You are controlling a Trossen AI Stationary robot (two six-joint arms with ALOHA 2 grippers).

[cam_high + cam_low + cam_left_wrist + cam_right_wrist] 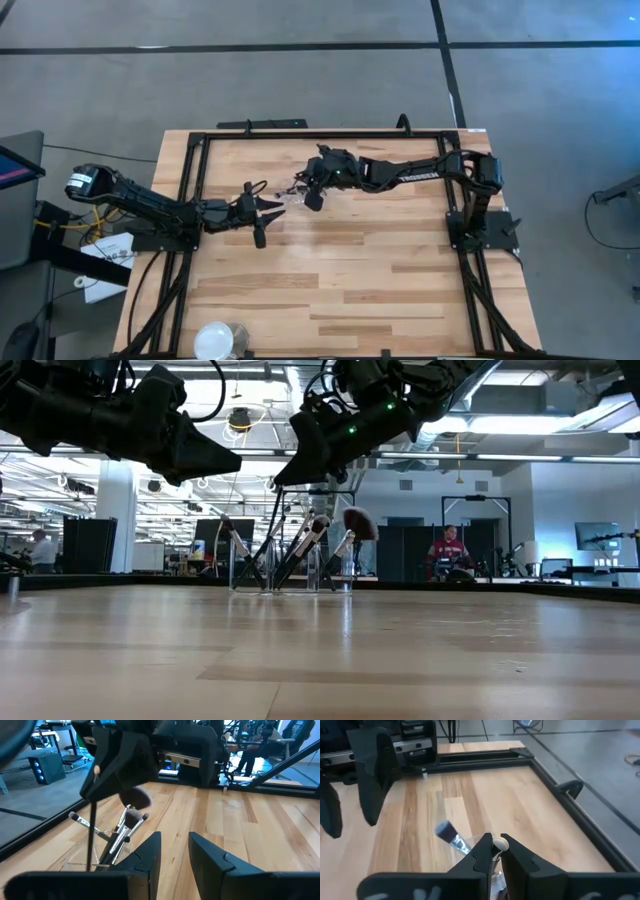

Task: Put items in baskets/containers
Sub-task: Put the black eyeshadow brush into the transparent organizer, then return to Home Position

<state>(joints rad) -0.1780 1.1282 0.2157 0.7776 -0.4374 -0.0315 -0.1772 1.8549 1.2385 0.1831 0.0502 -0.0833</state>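
Several brushes [300, 550] in clear container [290, 582], "TROSSEN" lettering on arm [415, 172]

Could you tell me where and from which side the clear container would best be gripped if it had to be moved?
Probably by a bare wall of the clear container, from the side: brushes lean out of its open top, fanning upward, so coming from above would likely hit them.

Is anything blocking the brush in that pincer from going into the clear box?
Nothing visible. The right pincer holds its brush over the clear container, where other brushes already lean; the open left pincer waits alongside.
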